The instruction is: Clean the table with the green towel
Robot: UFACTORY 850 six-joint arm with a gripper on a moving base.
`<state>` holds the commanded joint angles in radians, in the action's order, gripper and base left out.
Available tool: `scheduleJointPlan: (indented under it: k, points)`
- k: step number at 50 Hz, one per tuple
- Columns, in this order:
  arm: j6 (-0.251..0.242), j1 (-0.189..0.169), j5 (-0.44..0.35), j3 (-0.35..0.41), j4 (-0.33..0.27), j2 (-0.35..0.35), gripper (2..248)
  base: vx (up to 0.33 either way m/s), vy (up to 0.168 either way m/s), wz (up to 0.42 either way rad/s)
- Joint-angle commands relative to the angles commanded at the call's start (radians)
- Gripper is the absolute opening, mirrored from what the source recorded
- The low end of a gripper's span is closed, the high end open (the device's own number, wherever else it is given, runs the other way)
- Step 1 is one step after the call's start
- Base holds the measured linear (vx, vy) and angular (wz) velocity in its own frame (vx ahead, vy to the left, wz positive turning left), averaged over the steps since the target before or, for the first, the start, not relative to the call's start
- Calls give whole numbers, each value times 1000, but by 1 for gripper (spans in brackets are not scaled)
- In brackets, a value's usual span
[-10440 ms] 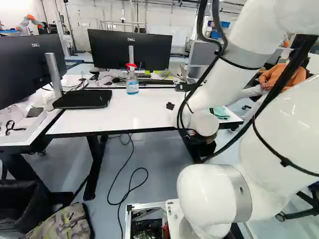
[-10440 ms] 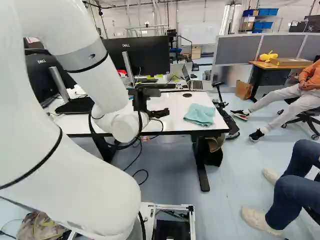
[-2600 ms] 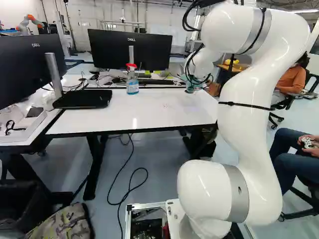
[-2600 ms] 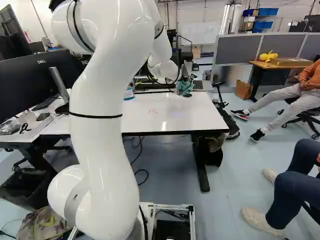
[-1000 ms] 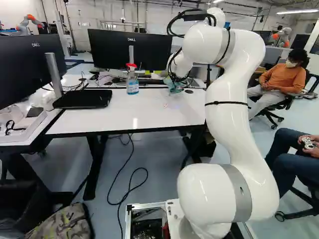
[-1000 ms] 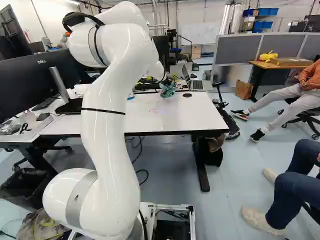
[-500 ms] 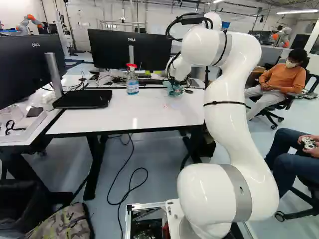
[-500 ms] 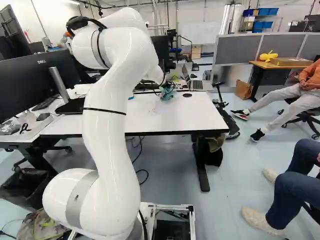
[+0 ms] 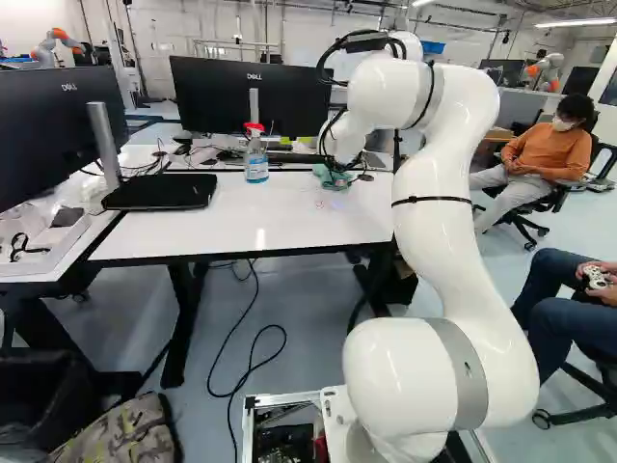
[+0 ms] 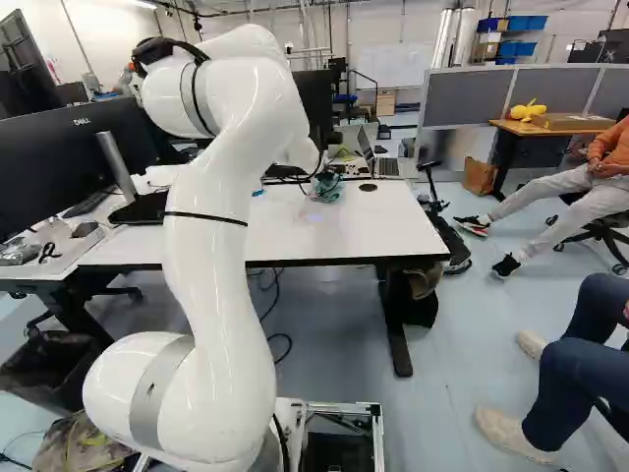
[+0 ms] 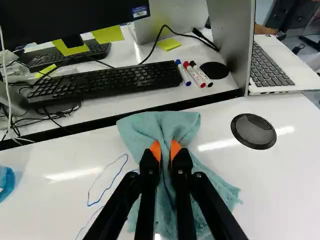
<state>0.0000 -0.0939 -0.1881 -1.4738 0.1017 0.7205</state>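
At the back of the white table [image 9: 231, 217], my gripper [image 9: 337, 166] is low over the surface, partly hidden by the wrist in the left base view. The wrist view shows the gripper [image 11: 166, 150] shut on the bunched green towel [image 11: 145, 125], its orange pads pinching a fold. The towel [image 10: 327, 188] spreads out below the fingers and appears to rest on the tabletop. Blue marker lines [image 11: 108, 181] run beside the towel, partly covered by it or the fingers. Small red marks [image 9: 320, 204] show nearer the table's front edge.
A spray bottle [image 9: 255, 159] stands left of the towel in the left base view. Behind the seam are a keyboard [image 11: 105, 82], markers [image 11: 195, 75] and a laptop [image 11: 275, 70]. A black cable-hole cover [image 11: 253, 131] is beside the towel. Monitors [image 9: 251, 96] stand behind and left.
The towel, earlier lying loose at the table's right, is now gripped. Over the last second the arm has carried it slightly left and down onto the tabletop. The base has not moved.
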Motion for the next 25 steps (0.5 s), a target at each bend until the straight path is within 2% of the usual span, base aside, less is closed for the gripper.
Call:
scheduleJointPlan:
  k: [25]
  points:
    - [0, 0, 16, -2, 0, 8, 41, 0, 0, 0]
